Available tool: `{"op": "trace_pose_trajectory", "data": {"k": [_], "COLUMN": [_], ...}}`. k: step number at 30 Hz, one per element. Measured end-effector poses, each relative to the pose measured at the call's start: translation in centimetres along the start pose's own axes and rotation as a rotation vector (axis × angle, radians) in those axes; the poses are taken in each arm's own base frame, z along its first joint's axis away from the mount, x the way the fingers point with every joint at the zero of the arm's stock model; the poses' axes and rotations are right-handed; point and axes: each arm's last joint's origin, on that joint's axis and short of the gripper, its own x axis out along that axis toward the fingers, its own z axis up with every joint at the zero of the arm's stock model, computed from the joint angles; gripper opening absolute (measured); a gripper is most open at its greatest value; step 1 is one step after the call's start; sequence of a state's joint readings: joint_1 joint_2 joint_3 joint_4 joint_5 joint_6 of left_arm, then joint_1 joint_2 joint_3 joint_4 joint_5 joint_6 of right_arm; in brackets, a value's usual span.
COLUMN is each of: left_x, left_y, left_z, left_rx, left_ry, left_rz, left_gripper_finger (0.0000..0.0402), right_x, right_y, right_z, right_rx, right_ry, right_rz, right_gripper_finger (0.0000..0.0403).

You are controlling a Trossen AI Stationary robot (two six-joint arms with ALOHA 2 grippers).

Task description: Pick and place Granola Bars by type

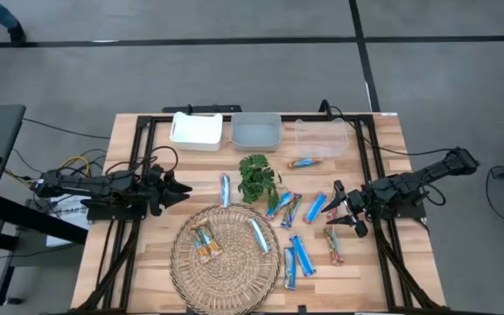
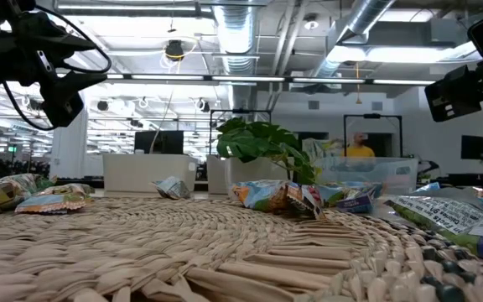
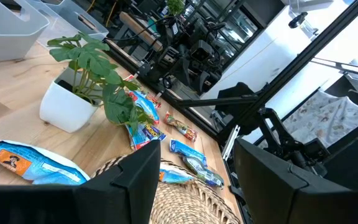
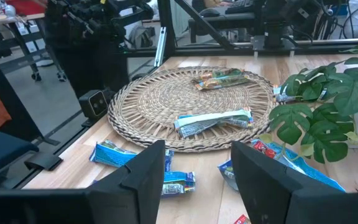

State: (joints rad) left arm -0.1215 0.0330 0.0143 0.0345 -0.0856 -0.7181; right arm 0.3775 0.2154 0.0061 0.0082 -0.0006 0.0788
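- Granola Bars (image 1: 301,256) lie scattered over the wooden tabletop (image 1: 138,249), most of them in blue wrappers grouped between the potted plant (image 1: 257,178) and the right pincer (image 1: 344,208); one reddish bar (image 1: 332,245) lies just beside that group; printing on the wrappers is too small to read, and no brand can be made out
- Woven mat (image 1: 227,286) at the near middle carries three bars: two orange-tan ones (image 1: 205,242) side by side on its left part, one light-blue one (image 1: 259,235) on its right part; another blue bar (image 1: 226,190) lies just beyond the mat, left of the plant
- Clear bin (image 1: 320,138) at the far edge has one orange-and-blue bar (image 1: 304,163) just in front of it; a grey bin (image 1: 256,132) and a white bin (image 1: 196,130) stand beside it, in a row
- Right pincer hovers over the bars right of the plant, fingers partly open, holding nothing; its wrist view looks past them at the mat and bars
- Left pincer (image 1: 178,189) hangs by the mat's far left edge, fingers partly open, gripping nothing
- Person in a yellow top (image 2: 359,148) stands far off in the room behind
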Motion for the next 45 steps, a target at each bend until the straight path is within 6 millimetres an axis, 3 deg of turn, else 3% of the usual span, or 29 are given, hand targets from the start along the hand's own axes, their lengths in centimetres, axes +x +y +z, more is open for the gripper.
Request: {"op": "trace_pose_trajectory", "data": {"k": [19, 27, 34, 39, 45], "left_x": [0.0, 0.2, 1.2, 3.6, 7.9], "left_y": [-0.1, -0.2, -1.8, -3.3, -4.7], "left_z": [0.0, -0.1, 2.1, 3.6, 4.7], "left_rx": [-0.005, 0.467, 0.787, 0.885, 1.083], "left_ry": [0.015, 0.093, 0.234, 0.395, 0.640], "left_rz": [-0.017, -0.023, 0.140, 0.210, 0.216], "left_gripper_finger": [0.0196, 0.0196, 0.0196, 0.0196, 0.0196], "right_x": [0.0, 0.0, 0.0, 0.0, 0.0], "right_y": [0.0, 0.0, 0.0, 0.0, 0.0], "right_z": [0.0, 0.0, 0.0, 0.0, 0.0], "right_rx": [0.000, 0.000, 0.000, 0.000, 0.000], "right_ry": [0.001, 0.000, 0.000, 0.000, 0.000], "right_rz": [0.000, 0.000, 0.000, 0.000, 0.000], "right_gripper_finger": [0.0177, 0.0176, 0.0177, 0.0176, 0.0177]}}
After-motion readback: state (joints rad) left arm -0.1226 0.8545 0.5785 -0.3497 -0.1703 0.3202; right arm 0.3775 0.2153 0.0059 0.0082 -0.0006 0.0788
